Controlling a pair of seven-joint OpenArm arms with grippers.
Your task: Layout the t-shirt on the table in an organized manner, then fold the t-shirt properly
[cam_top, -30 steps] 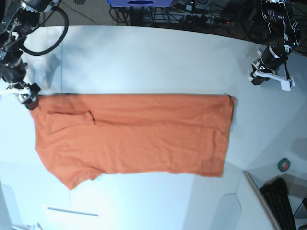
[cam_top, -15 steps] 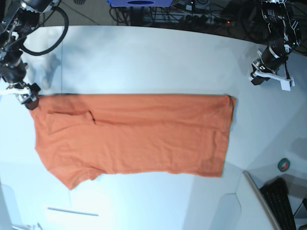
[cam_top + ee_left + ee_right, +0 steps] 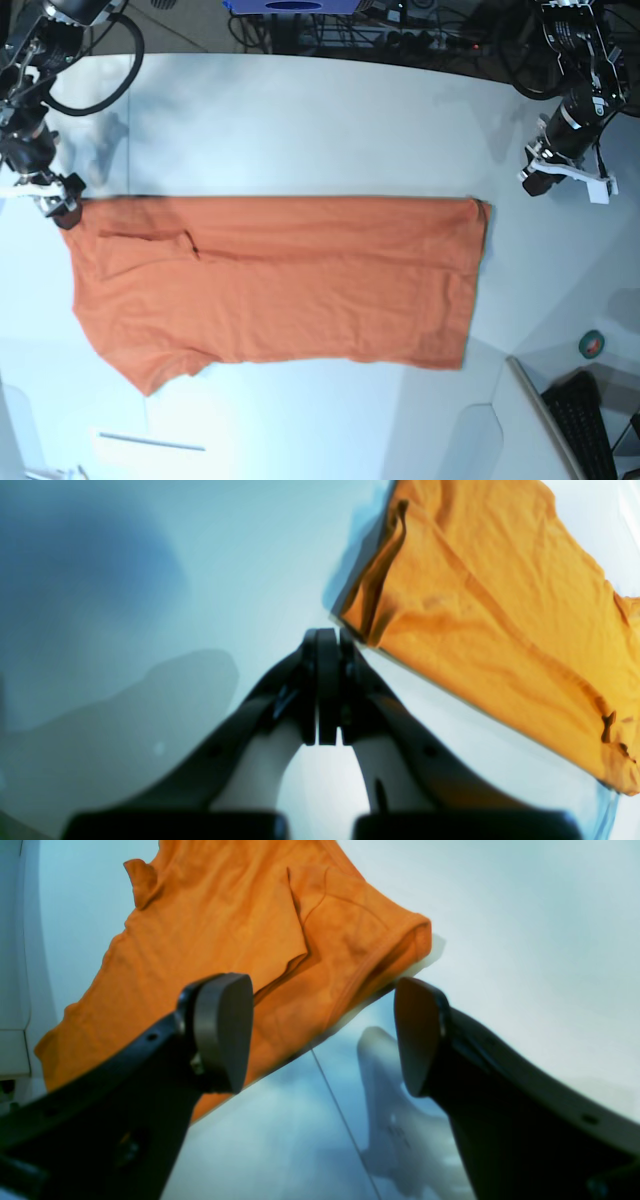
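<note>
The orange t-shirt (image 3: 280, 280) lies flat on the white table (image 3: 300, 120) as a long band folded lengthwise, with one sleeve sticking out at the lower left. My left gripper (image 3: 536, 181) hovers off the shirt's upper right corner. In the left wrist view it (image 3: 327, 640) is shut with nothing in it, just short of the t-shirt's (image 3: 490, 605) folded corner. My right gripper (image 3: 62, 206) sits at the shirt's upper left corner. It (image 3: 325, 1030) stands open in the right wrist view, jaws wide, with the t-shirt's (image 3: 225, 930) sleeve hem just beyond the fingertips.
A green tape roll (image 3: 592, 344) and a dark keyboard (image 3: 590, 425) lie at the right front. A thin dark seam (image 3: 340, 1110) runs across the tabletop under the right gripper. Cables and equipment line the far edge (image 3: 400, 30).
My left gripper has shifted slightly toward the shirt's corner in the base view. The right arm and the shirt have not moved.
</note>
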